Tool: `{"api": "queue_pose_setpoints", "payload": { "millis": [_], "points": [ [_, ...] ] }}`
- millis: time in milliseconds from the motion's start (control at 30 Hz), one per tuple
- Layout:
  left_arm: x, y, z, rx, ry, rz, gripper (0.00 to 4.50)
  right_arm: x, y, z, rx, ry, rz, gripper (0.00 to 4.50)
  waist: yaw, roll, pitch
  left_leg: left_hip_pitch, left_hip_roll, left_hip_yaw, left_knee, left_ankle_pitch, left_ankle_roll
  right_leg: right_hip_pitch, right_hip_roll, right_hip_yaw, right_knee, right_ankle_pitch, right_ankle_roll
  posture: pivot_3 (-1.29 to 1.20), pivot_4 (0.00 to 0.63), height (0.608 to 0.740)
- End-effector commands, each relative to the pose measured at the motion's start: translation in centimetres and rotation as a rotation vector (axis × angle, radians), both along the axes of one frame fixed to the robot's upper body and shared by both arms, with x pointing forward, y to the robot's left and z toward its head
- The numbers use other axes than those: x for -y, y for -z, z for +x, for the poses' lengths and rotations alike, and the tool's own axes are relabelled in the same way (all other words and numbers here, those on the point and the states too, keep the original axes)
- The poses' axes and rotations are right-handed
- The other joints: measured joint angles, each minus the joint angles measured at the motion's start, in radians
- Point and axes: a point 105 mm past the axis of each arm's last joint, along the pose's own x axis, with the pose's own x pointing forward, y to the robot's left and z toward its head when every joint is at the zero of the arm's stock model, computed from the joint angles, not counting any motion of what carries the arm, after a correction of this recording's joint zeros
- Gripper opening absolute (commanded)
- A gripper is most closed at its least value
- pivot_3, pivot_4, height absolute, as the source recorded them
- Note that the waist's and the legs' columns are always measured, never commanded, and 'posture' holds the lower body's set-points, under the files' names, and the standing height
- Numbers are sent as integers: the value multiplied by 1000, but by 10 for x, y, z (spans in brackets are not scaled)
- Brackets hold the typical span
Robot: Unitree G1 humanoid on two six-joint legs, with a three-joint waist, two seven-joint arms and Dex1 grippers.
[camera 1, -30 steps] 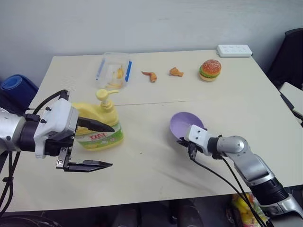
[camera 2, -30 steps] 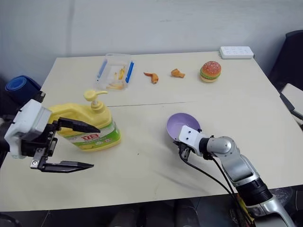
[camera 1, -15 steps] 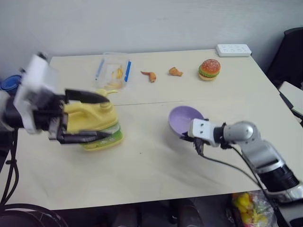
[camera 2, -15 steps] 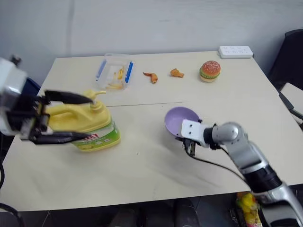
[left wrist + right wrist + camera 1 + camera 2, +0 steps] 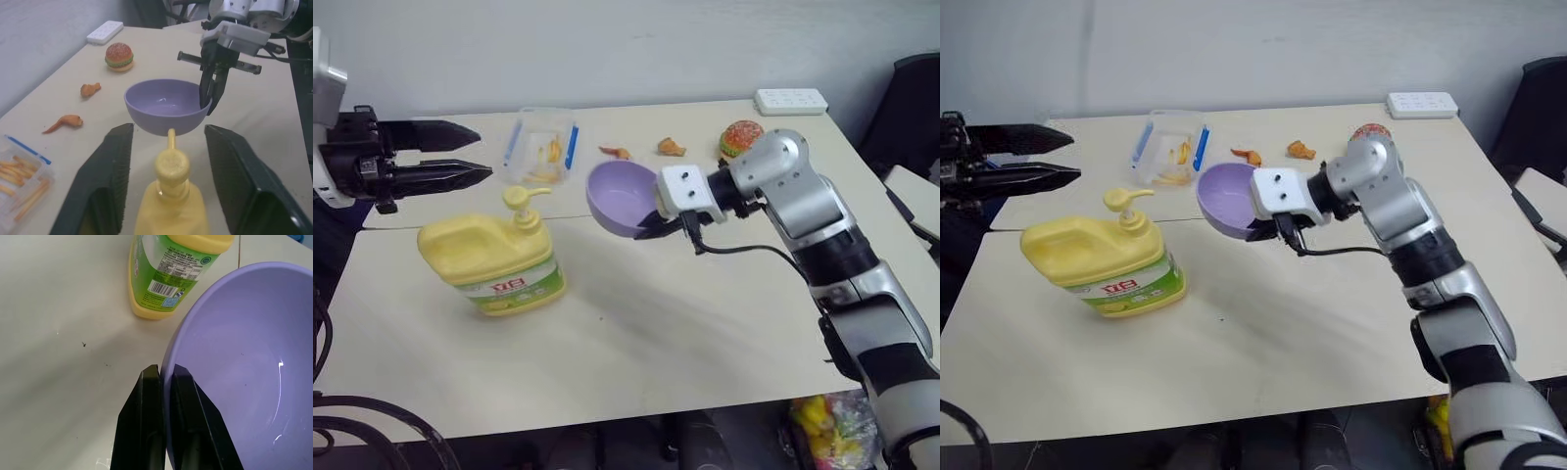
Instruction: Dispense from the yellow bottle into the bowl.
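Pale-yellow plastic marks the yellow bottle (image 5: 494, 264), which is stood upright on the table (image 5: 705, 323), nearest the camera at its left side. Above and behind it, the left gripper (image 5: 475, 155) is held level, its fingers parted with nothing between them. Right of the pump, the bowl (image 5: 625, 197) is held off the table, its rim pinched by the closed right gripper (image 5: 164, 377). Farther back, a toy burger (image 5: 740, 135) is seen.

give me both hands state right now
left hand: open, empty, above the yellow bottle
right hand: shut on the bowl rim
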Motion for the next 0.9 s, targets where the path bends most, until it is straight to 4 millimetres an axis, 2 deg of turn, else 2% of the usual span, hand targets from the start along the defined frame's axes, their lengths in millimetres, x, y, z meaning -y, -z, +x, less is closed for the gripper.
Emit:
{"api": "queue_pose_setpoints", "payload": {
  "millis": [33, 167, 300, 500, 900],
  "points": [
    [-1, -1, 3, 33, 4, 34, 1180, -12, -11, -2, 30, -83, -29, 0, -1, 0, 0, 0, 0, 0, 0, 0, 0, 0, 0, 0, 0, 0, 0, 0, 150, 740],
    [0, 1, 9, 38, 4, 31, 47, -23, -14, 1, 32, -113, -43, 0, -6, 0, 0, 0, 1, 0, 0, 0, -1, -2, 0, 0, 2, 0, 0, 0, 150, 740],
    [4, 6, 13, 40, 13, 52, 47, -32, -15, -1, 51, -164, -74, 0, -8, 0, 0, 0, 1, 0, 0, 1, -1, -2, 0, 0, 2, 0, 0, 0, 150, 740],
    [8, 10, 15, 35, 31, 77, 47, -42, -27, -10, 93, -240, -109, 0, -18, 0, 0, -2, 1, 1, 1, 0, -1, -6, 0, 0, 4, 0, 0, 0, 150, 740],
    [10, 14, 15, 37, 56, 132, 47, -48, -36, -18, 168, -319, -191, 0, -29, 0, 0, -3, 1, 0, 2, 0, -2, -9, -1, 1, 6, 0, 0, 0, 150, 740]
  ]
}}
